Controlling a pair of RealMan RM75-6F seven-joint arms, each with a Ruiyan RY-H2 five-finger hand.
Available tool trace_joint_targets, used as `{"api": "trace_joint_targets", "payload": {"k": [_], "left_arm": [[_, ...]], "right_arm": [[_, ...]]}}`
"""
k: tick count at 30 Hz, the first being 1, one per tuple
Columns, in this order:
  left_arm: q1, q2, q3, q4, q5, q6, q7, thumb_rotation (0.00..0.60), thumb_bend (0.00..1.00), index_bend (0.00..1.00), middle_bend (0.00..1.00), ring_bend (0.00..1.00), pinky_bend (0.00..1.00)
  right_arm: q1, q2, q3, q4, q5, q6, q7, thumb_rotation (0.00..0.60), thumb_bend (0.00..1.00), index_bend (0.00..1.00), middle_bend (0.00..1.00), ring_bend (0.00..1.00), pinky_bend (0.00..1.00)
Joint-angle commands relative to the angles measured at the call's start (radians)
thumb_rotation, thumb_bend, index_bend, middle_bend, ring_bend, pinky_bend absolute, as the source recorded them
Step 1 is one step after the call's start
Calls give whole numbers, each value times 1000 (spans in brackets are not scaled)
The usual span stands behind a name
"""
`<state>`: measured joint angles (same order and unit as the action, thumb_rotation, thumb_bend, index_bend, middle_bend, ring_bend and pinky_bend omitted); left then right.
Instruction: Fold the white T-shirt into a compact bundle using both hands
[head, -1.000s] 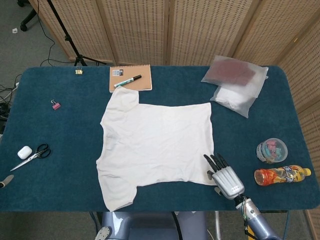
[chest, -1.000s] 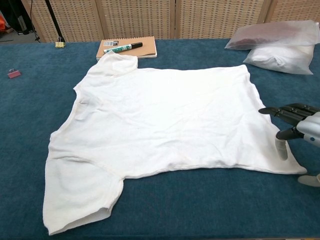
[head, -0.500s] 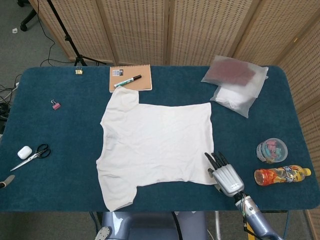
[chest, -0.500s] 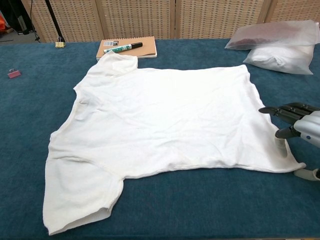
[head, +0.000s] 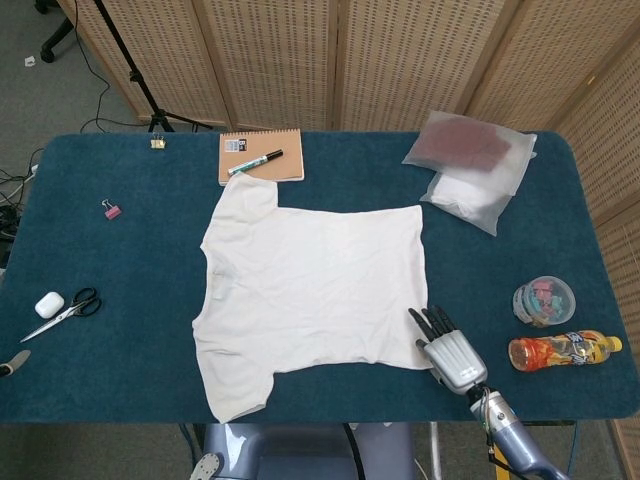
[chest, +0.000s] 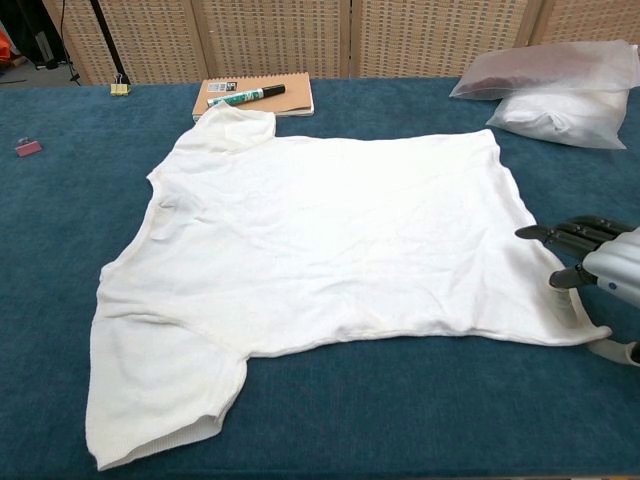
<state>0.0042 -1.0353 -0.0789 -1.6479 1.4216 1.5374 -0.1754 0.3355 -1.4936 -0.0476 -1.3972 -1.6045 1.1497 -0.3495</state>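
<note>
The white T-shirt (head: 310, 285) lies spread flat on the blue table (head: 120, 270), its sleeves toward the left and its hem toward the right. My right hand (head: 450, 350) is at the near right hem corner, fingers straight and apart, pointing over the cloth. In the chest view this right hand (chest: 600, 270) hovers low at that corner of the T-shirt (chest: 330, 230), with nothing plainly gripped. A small grey tip (head: 10, 362) at the far left edge of the head view may be my left hand; how it is posed stays hidden.
A notebook (head: 260, 157) with a marker (head: 255, 162) touches the far sleeve. Two plastic bags (head: 470, 170) lie at the far right. A jar of clips (head: 544, 300) and a bottle (head: 560, 350) sit right of my hand. Scissors (head: 65, 312) and an earbud case (head: 48, 304) lie at the left.
My right hand has sunk a little and drawn slightly toward the near edge at the hem corner. The shirt lies as before.
</note>
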Motion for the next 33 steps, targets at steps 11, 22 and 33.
{"api": "trace_joint_targets", "payload": {"k": [11,22,33], "left_arm": [[-7,-15,13,8,33,-2,19,600,0,0,0,0,0],[-87,-173,90,328,390,91,-3,600,0,183,0,0,0],[-165,-377,220,541,646,121,20,600,3,404,0,0,0]], "right_arm": [[9,-15,-12,34,-26,18,49,600,440,631,0,0,0],[16,-10,-10,29,-27,26,73,600,440,631,0,0,0],[20,1,-12,9,-26,30,89,600,459,630,0,0,0]]}}
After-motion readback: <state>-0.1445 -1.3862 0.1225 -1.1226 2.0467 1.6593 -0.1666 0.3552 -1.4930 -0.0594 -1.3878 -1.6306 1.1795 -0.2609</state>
